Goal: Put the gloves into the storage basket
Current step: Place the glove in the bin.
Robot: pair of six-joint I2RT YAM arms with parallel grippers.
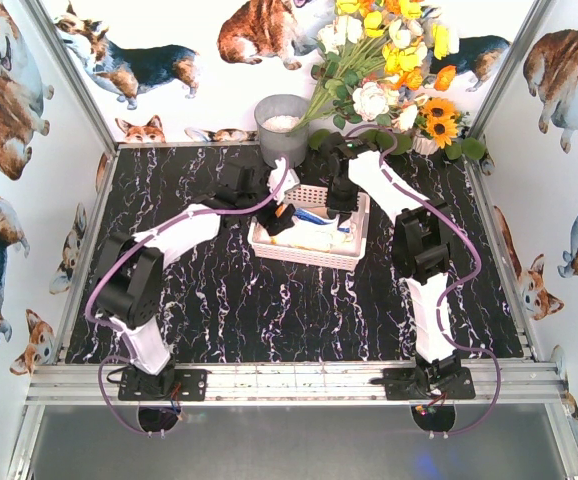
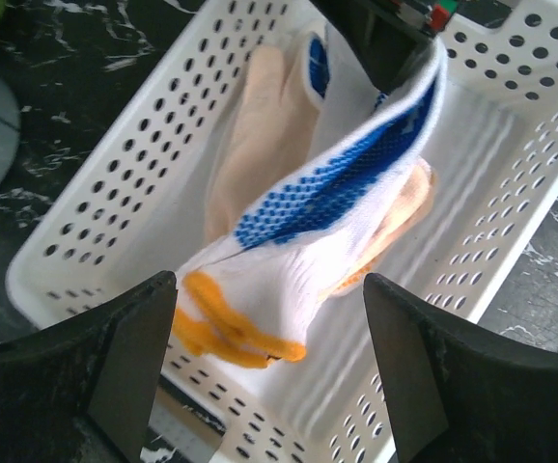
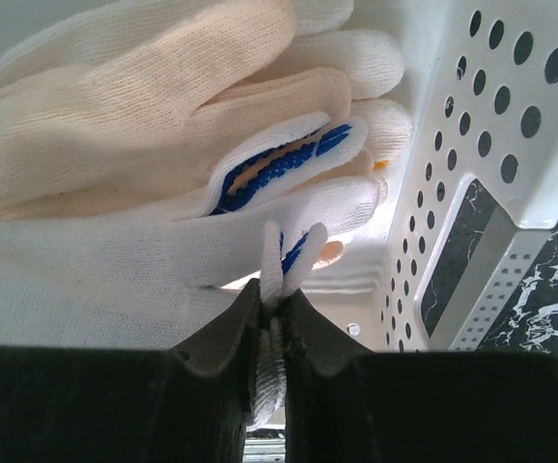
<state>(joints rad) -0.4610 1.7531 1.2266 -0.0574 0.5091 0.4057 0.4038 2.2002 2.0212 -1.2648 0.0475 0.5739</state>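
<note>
White latticed plastic holds the centre of this moment: the white rectangular storage basket (image 1: 307,262) with perforated sides sits in the middle of the black marbled surface (image 1: 219,310), and both arms reach over it. Inside the basket several cream-white knitted work gloves (image 3: 134,106) lie piled on its floor. One more, a cream-white knitted dotted glove (image 2: 342,198) with blue dots on its palm and an orange-yellow cuff, hangs slantwise above the basket's interior. The right pincer (image 3: 274,307) is clenched on a thin fold of this dotted glove, toward the basket's far end, and carries it. The left pincer (image 2: 269,289) hovers over the basket's near end with its fingers spread wide. The orange cuff hangs between them, and I see no contact with either finger. I judge the step in hand to be dropping this glove into the basket, with the cuff end free and the pinched end not yet let go. The next move calls for the right pincer to part its jaws while over the basket's inside, so the glove falls onto the pile rather than across the rim. The left arm should lift away without snagging the cuff. Whether more gloves wait outside the basket I cannot tell.
</note>
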